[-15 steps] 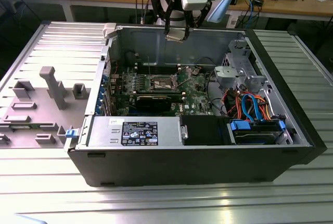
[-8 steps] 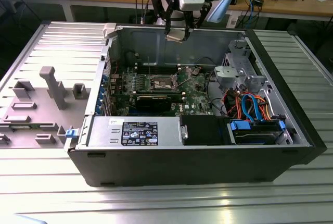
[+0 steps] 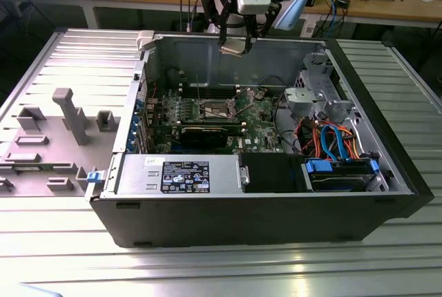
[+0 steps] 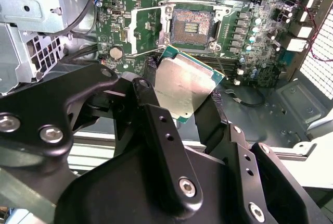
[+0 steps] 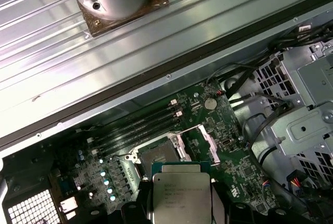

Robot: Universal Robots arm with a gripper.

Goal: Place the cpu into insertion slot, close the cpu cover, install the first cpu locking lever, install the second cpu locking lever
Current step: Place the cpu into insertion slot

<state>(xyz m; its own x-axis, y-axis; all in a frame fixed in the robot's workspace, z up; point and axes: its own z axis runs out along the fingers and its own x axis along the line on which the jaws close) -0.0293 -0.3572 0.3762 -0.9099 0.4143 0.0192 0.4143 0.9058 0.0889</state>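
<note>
Ribbed metal bench [image 3: 207,269], one open case [image 3: 276,221]; clamps one cpu [image 4: 184,81] in the one hand [image 4: 179,107], one insertion slot [image 4: 191,25] beneath.

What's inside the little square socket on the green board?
Inside the small silver-rimmed square socket: a dark centre with gold contacts, no chip. The flat silver square chip in the tool covers one edge.

The exterior view looks down from above the near side onto the whole open computer case [image 3: 242,221]. Both wrist views hang close over its green board [image 4: 255,52] [image 5: 229,140], sharing the insertion slot [image 4: 192,26] [image 5: 156,156].
</note>
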